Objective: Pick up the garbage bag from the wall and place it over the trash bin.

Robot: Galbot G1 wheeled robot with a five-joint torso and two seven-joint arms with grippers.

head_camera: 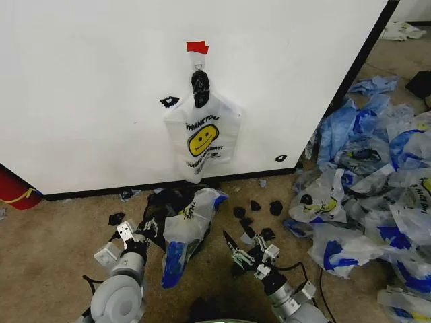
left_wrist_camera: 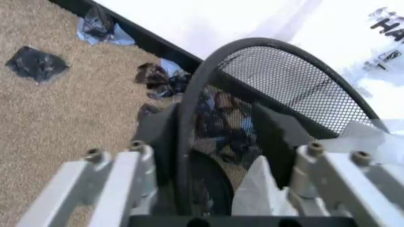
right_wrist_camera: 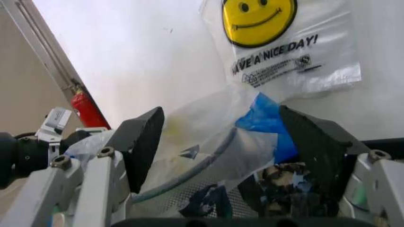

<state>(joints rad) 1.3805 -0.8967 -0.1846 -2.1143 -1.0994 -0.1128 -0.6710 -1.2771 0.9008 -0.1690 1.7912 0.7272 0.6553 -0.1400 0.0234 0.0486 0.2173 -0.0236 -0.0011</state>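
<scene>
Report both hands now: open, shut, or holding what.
Left hand: half open at the trash bin, fingers either side of its mesh rim.
Right hand: open, empty, facing the garbage bag draped on the bin.

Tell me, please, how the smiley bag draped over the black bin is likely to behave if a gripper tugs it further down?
The garbage bag looks thin and see-through, crumpled over the trash bin, so it should probably be floppy and very light, following a pull rather than holding shape. Its glossy film may slip between pads. The bin's mesh wall looks light, and the left gripper straddling the rim would likely help keep it from tipping.
</scene>
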